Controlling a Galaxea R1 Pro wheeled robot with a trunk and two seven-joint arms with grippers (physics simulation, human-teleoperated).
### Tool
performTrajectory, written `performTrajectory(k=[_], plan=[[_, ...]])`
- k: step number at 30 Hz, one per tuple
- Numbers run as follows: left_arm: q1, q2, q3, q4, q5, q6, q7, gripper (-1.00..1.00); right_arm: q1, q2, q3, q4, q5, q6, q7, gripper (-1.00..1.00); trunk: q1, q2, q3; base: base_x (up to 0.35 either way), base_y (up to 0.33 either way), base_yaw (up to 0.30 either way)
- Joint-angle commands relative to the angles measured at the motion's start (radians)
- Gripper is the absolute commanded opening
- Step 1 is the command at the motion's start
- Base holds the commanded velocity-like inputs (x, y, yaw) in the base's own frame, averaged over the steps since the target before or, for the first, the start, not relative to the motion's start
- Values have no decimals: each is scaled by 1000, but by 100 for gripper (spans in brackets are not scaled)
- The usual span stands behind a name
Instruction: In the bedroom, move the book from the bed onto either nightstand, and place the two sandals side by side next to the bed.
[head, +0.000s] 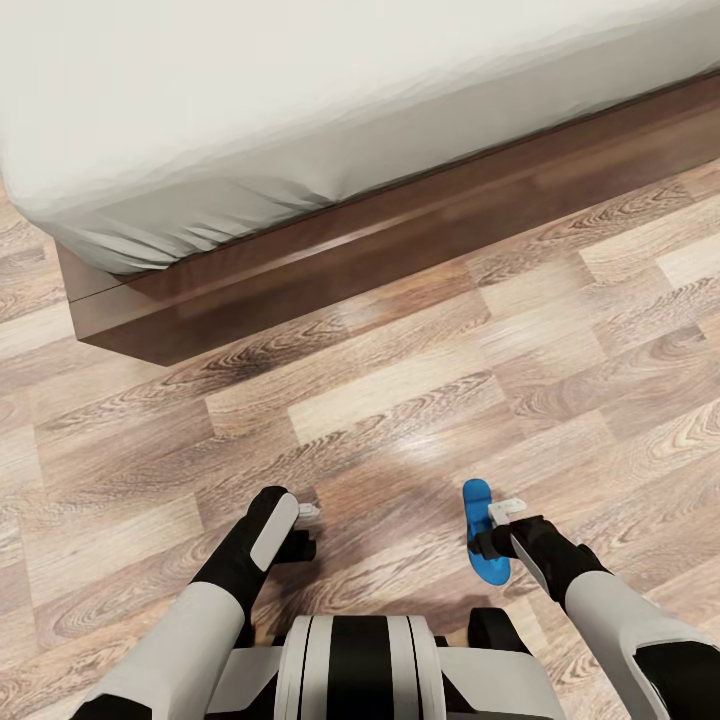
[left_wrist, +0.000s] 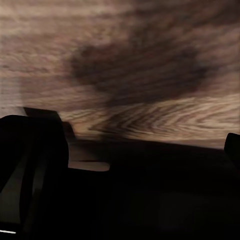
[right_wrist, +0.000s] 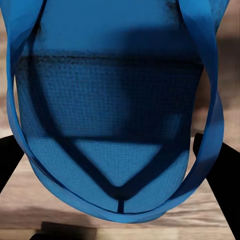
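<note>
One bright blue sandal (head: 484, 548) is held above the wood floor, toe end pointing away from the bed (head: 300, 110). My right gripper (head: 497, 522) holds it, fingers closed on its sides. Up close in the right wrist view, the sandal's sole (right_wrist: 115, 100) and thong straps sit between the two dark fingers (right_wrist: 220, 165), which grip its sides. My left gripper (head: 303, 530) is open just above bare floor with nothing in it. The bed shows its off-white mattress and dark brown frame (head: 330, 270). The book and the nightstand are out of view.
Brown wood-plank floor (head: 420, 380) stretches between me and the bed's side rail. The bed's corner (head: 90, 320) is at the left. My base and trunk (head: 360, 660) fill the lower middle of the head view.
</note>
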Motion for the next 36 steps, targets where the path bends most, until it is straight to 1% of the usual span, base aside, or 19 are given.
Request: performTrajectory(k=[1, 11, 16, 19, 23, 26, 28, 31, 35, 36], plan=[[0, 0, -1, -1, 9, 2, 10, 100, 0, -1, -1, -3, 17, 4, 5, -100, 0, 0, 0, 0, 0, 0], [0, 0, -1, -1, 11, 2, 10, 100, 0, -1, -1, -13, 15, 8, 7, -100, 0, 0, 0, 0, 0, 0], [0, 0, -1, -1, 30, 2, -5, 100, -1, -1, -2, -30, 14, 20, 8, -100, 0, 0, 0, 0, 0, 0], [1, 0, -1, -1, 40, 2, -14, 100, -2, -2, -3, -45, 14, 36, 8, -100, 0, 0, 0, 0, 0, 0], [1, 0, -2, 0, 45, 1, -19, 100, -2, -7, -3, -68, 12, 57, 8, -100, 0, 0, 0, 0, 0, 0], [1, 0, -2, 0, 48, 1, -21, 100, -1, -12, -7, -105, 11, 90, 9, -100, 0, 0, 0, 0, 0, 0], [1, 0, -2, 0, 49, 1, -22, 100, 0, -14, -18, -135, 10, 121, 9, -100, 0, 0, 0, 0, 0, 0], [1, 0, -3, 1, 50, 0, -23, 100, 4, -16, -47, -180, 9, 164, 10, -100, 0, 0, 0, 0, 0, 0], [1, 0, -5, 2, 50, -1, -23, 100, 7, -16, -84, -229, 9, 195, 12, -100, 0, 0, 0, 0, 0, 0], [1, 0, -5, 2, 50, -1, -23, 100, 7, -16, -84, -229, 9, 195, 12, -100, 0, 0, 0, 0, 0, 0]])
